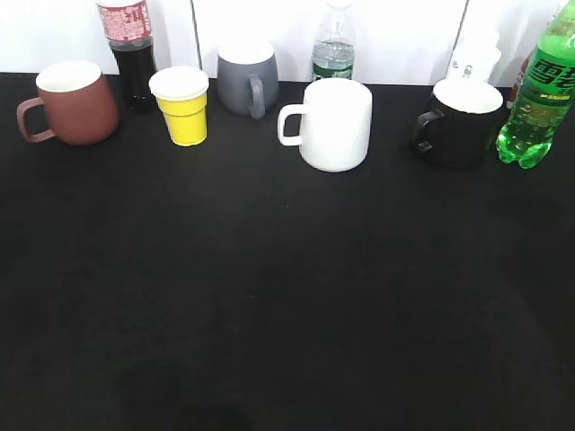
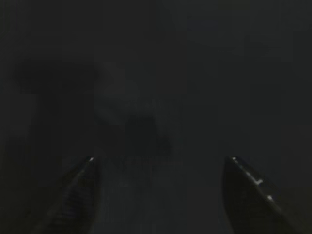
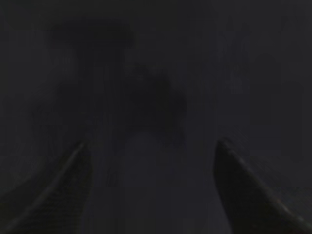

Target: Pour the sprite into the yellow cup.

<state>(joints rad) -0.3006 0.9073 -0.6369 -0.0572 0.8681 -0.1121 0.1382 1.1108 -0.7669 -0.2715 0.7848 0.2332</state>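
Observation:
The sprite (image 1: pixel 542 94), a translucent green bottle with a green label, stands upright at the far right of the black table. The yellow cup (image 1: pixel 183 107) stands upright at the back left, between a brown mug and a grey mug. Neither arm shows in the exterior view. My left gripper (image 2: pixel 161 161) is open and empty over the dark cloth. My right gripper (image 3: pixel 151 144) is also open and empty over the dark cloth. No task object shows in either wrist view.
Along the back stand a brown mug (image 1: pixel 72 103), a cola bottle (image 1: pixel 130 49), a grey mug (image 1: pixel 245 79), a clear bottle with green label (image 1: pixel 333 47), a white mug (image 1: pixel 331 124) and a black mug (image 1: pixel 458 123). The black table (image 1: pixel 287 305) spreads in front.

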